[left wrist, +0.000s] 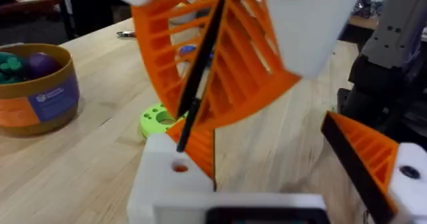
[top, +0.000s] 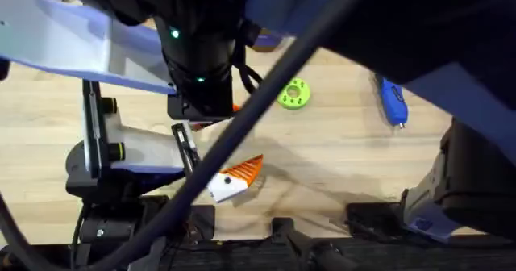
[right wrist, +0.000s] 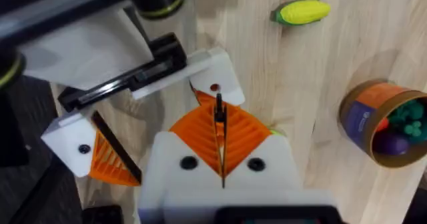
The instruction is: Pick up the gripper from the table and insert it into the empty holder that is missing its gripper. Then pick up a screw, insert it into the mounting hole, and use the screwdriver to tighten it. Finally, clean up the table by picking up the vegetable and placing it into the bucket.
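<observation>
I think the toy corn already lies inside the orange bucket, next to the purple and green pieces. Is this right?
Not quite. The right wrist view shows the toy corn lying on the wooden table, apart from the orange bucket and not inside it. The rest holds: the bucket does contain a purple piece and green pieces.

Light: bright, even, from above; the table [top: 339, 154] is warmly lit.
Shadows: soft grey patches on the wood beside the orange wedge [top: 244, 171]; a faint one around the bucket [right wrist: 381, 123].
Glare: mild sheen on the wood in the left wrist view.
Blur: an arm [top: 379, 21] close under the overhead camera, large, dark, smeared.
Focus: near white blocks soft; corn cob [right wrist: 302, 12] fairly crisp.
</observation>
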`<action>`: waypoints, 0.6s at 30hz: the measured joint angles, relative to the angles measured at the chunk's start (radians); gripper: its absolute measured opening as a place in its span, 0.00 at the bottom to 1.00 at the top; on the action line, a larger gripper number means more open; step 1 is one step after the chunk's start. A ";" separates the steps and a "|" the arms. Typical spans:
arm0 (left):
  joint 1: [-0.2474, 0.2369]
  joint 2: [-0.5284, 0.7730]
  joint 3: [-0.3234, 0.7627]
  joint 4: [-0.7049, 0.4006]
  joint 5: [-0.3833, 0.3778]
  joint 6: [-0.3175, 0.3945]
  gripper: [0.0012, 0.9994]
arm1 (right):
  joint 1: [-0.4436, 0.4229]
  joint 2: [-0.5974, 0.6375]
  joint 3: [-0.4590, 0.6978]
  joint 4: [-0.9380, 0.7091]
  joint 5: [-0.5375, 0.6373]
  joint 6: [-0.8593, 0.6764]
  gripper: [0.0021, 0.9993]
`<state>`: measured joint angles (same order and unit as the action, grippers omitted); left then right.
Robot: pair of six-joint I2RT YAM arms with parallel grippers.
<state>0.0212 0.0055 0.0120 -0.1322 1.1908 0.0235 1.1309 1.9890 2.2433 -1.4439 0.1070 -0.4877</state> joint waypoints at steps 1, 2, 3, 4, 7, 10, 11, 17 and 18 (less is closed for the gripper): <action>0.000 0.000 0.000 0.000 0.000 0.000 0.99 | 0.000 0.004 0.000 0.000 0.000 0.000 0.00; 0.000 0.000 0.000 0.000 0.000 0.000 0.99 | 0.000 0.009 0.000 -0.001 0.000 0.000 0.00; 0.000 0.000 0.000 0.000 0.000 0.000 0.99 | 0.000 0.015 0.000 -0.001 -0.001 0.000 0.00; 0.000 0.000 0.000 0.000 0.000 0.000 0.99 | 0.000 0.022 0.000 -0.001 -0.003 0.000 0.00; 0.000 0.000 0.000 0.000 0.000 0.000 0.99 | 0.000 0.035 0.000 -0.001 -0.004 0.000 0.00; 0.000 0.000 0.000 0.000 0.000 0.000 0.99 | 0.000 0.036 0.000 -0.001 -0.006 0.000 0.00; 0.000 0.000 0.000 0.000 0.000 0.000 0.99 | 0.000 0.036 0.000 -0.001 -0.007 0.000 0.00; 0.000 0.000 0.000 0.000 0.000 0.000 0.99 | 0.000 0.036 0.000 -0.001 -0.007 0.000 0.00; 0.000 0.000 0.000 0.000 0.000 0.000 0.99 | 0.000 0.036 0.000 -0.001 -0.007 0.000 0.00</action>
<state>0.0212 0.0055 0.0120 -0.1318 1.1908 0.0235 1.1309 2.0247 2.2433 -1.4448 0.0998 -0.4877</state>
